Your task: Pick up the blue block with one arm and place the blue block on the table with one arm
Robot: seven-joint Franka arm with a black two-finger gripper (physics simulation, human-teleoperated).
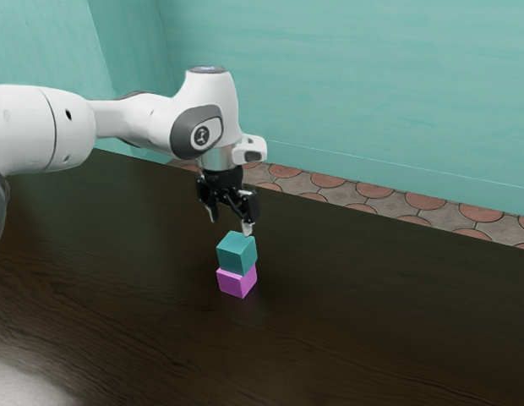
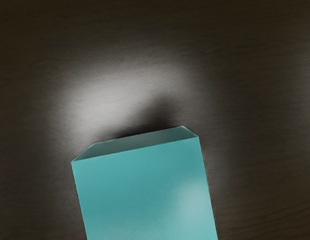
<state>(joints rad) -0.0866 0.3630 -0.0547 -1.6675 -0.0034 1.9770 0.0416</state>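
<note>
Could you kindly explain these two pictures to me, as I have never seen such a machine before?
This is a simulated robot arm ending in a two-fingered hand. The exterior view is taken from the arm's side; the wrist view comes from a camera on the hand, looking down. On the dark wooden table sits a pink block with a blue-green block stacked on it; the wrist view shows the upper one from close above. The hand is above the stack, fingers apart, holding nothing.

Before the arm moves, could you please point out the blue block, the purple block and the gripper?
Blue block point(image 1: 231, 258): exterior view, broad side face.
Purple block point(image 1: 231, 283): exterior view, side face.
Gripper point(image 1: 231, 223): exterior view, midway between its fingertips.
</note>
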